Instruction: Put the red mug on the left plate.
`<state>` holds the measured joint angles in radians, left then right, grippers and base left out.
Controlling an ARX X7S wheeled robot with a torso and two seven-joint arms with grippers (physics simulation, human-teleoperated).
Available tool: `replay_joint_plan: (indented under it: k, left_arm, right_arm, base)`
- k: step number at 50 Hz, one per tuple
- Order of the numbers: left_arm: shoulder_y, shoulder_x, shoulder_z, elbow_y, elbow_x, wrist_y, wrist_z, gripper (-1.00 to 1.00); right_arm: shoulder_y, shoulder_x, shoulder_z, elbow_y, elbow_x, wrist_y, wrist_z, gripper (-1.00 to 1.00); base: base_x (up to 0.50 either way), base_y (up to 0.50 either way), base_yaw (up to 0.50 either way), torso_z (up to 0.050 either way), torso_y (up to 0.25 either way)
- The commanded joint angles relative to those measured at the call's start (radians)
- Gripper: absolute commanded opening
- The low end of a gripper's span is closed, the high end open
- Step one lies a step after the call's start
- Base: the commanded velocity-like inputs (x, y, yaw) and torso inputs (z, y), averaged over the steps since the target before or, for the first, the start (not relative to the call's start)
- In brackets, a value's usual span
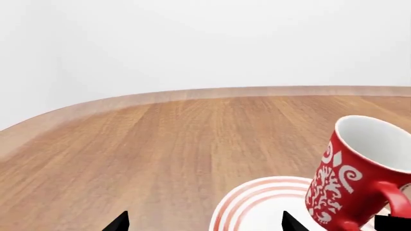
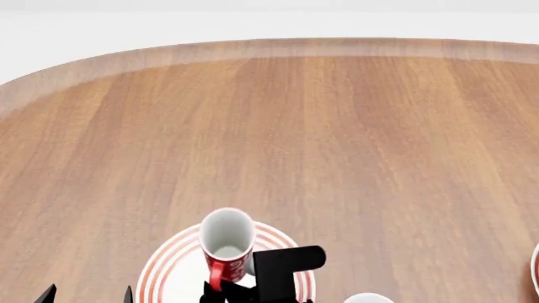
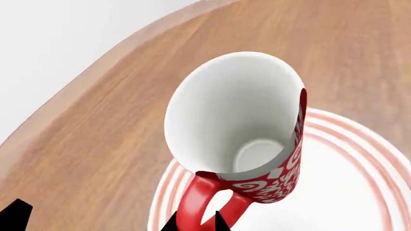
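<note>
red mug (image 2: 227, 243) is seen tilted over the left plate (image 2: 173, 262), contact with it not discernible | its handle (image 3: 204, 202) is pinched by the right fingers (image 3: 196, 224), closed on it | left fingers (image 1: 202, 222) are spread apart, nothing held, beside the plate | wooden tabletop (image 2: 337, 139) carries the plate

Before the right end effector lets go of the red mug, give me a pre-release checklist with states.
1. Red mug over the left plate: ok.
2. Mug upright: not ok, tilted in the left wrist view.
3. Mug base resting on the plate: cannot tell.
4. Right end effector at the handle: ok; firm hold cannot tell.
5. Left end effector apart from the mug: ok.
</note>
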<state>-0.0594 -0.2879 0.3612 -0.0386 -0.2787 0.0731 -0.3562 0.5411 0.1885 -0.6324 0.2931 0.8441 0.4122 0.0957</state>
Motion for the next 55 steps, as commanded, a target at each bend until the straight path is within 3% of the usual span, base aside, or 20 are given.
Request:
replay_joint_plan:
  k: [1, 55]
  left_arm:
    - [0.000, -0.003, 0.003, 0.002, -0.002, 0.001, -0.003, 1.00]
    - [-0.004, -0.011, 0.017, 0.000, -0.007, 0.007, -0.015, 1.00]
  right_arm:
    - [0.023, -0.035, -0.004, 0.099, -0.019, -0.027, -0.042, -1.00]
    - [0.051, -0.074, -0.031, 0.258, -0.013, -0.083, -0.083, -1.00]
  base:
    - [0.00, 0.00, 0.00, 0.000, 0.000]
    - [0.00, 0.00, 0.00, 0.000, 0.000]
